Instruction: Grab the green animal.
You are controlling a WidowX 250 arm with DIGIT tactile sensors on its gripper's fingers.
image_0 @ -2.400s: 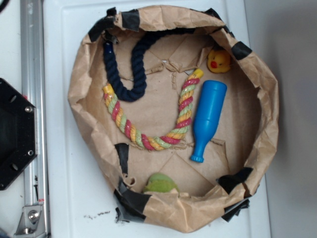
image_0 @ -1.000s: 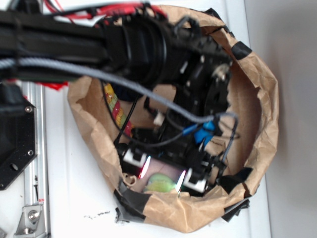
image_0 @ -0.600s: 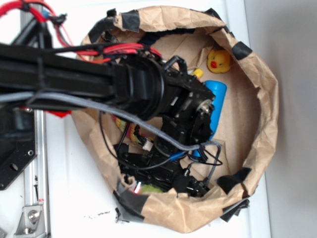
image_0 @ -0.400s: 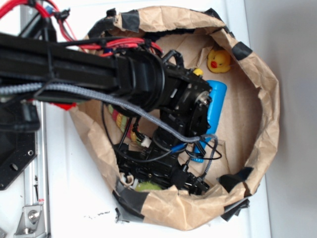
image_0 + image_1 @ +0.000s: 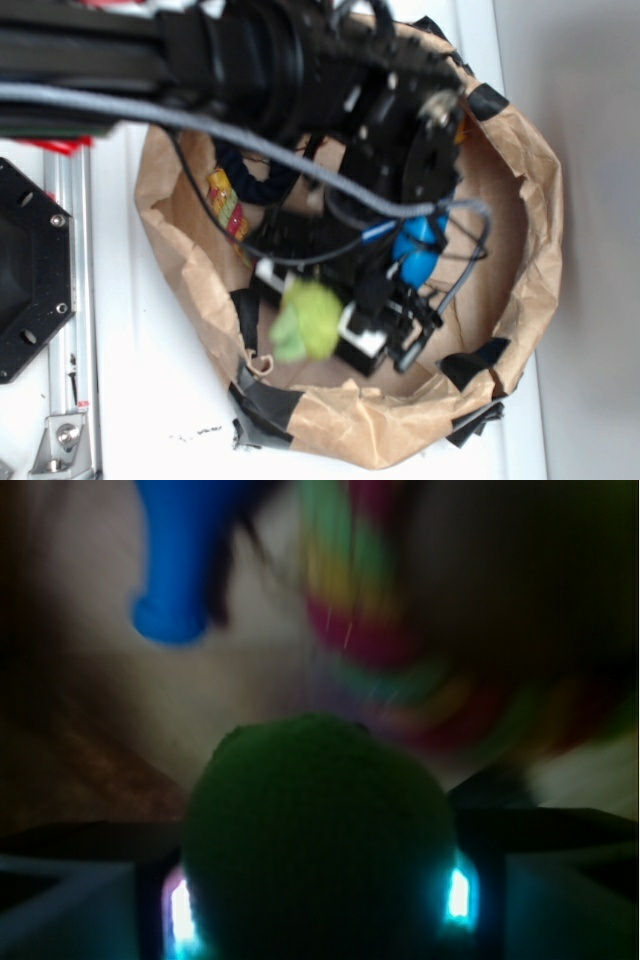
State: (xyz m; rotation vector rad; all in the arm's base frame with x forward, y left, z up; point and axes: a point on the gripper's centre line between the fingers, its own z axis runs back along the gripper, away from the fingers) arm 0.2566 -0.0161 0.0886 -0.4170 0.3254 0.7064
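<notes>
The green animal (image 5: 306,320) sits low and left in the paper bag (image 5: 530,190), pinched in the hand (image 5: 318,322), which is closed tight on it, its sides pressed from both sides in the wrist view (image 5: 318,850). Best to keep the squeeze firm and lift straight up. To the upper left lies the striped rope (image 5: 375,630) and to the upper right the blue bottle (image 5: 416,255), with the bag's wall just beside; any could snag.

Green animal (image 5: 306,320) motion-blurred, lower half cut by wrist frame edge, blue bottle (image 5: 415,255) mostly behind arm, striped rope (image 5: 400,640) smeared, rope's far end at 12 o'clock hidden.
</notes>
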